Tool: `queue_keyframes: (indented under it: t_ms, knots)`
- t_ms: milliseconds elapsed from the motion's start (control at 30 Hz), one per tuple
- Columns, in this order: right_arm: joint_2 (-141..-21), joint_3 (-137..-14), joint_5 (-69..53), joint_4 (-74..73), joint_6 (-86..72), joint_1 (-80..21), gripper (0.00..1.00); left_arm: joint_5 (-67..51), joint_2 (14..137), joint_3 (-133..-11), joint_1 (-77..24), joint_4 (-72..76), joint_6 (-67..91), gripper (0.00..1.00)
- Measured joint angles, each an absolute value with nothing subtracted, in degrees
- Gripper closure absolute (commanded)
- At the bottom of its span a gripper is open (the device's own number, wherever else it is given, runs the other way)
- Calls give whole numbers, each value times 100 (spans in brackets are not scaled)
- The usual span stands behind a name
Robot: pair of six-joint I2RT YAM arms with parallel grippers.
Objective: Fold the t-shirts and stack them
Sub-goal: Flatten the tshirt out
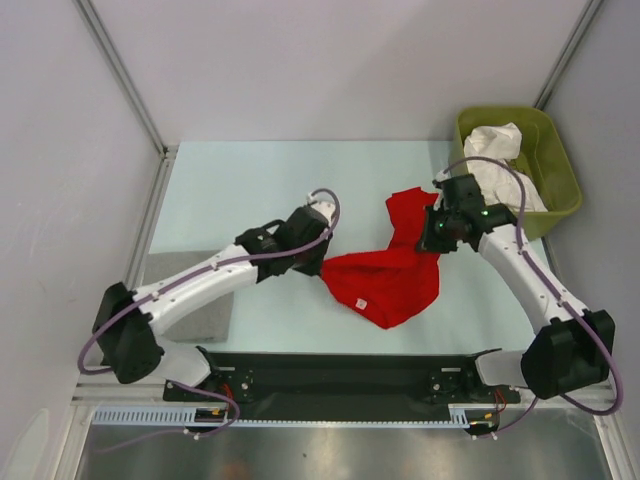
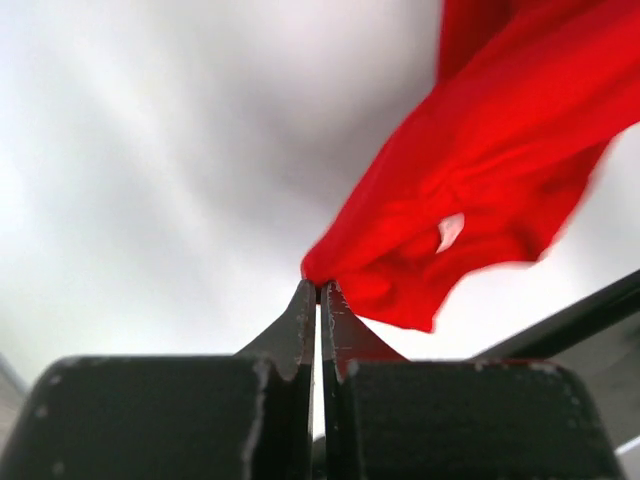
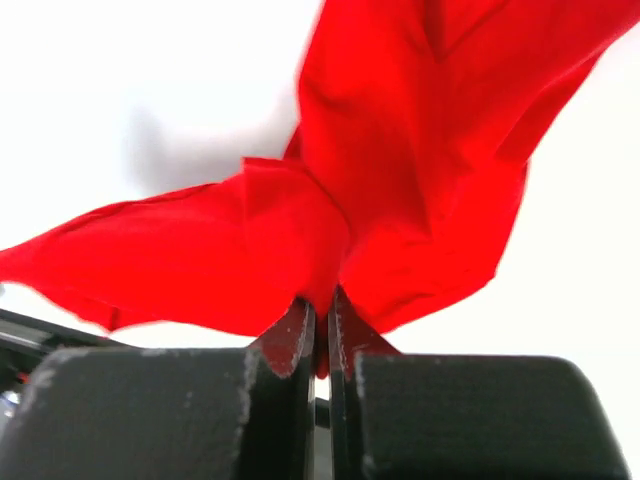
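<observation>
Red t-shirt [image 1: 385,280] sits bunched at mid-bench [image 1: 250,190]. Left fingers [image 2: 308,305] are clamped on its edge by the tips only; right fingers [image 3: 300,322] are clamped on a thicker fold. Risk: uneven pulling strips the thin hold. White t-shirts [image 1: 505,165] remain in the far tub [image 1: 565,190].

olive tub [image 1: 558,165], grey pad [image 1: 212,312], pale table [image 1: 240,190]

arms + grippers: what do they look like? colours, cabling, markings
Both match: left arm and right arm have white link shells, black joint housings and black bases. A lilac cable loops outside each, base to wrist. A green LED glows on the right wrist block. Jaws are black, tapered, scuffed at the edges. No lettering visible.
</observation>
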State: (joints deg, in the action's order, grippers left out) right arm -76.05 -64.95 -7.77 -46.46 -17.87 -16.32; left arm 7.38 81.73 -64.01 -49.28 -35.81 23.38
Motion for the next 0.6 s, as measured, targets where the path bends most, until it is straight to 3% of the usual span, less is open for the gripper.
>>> queue_keyframes:
  t_ms: [300, 600]
  knots:
    - [-6469, -7677, -1887, -4866, -1796, -709, 100, 1094, 7522, -8672, -4928, -3708, 1785, 100]
    - [-5369, -8687, -2523, -4335, -2154, -91, 100, -716, 7216, -10755, -4934, -3216, 1756, 100]
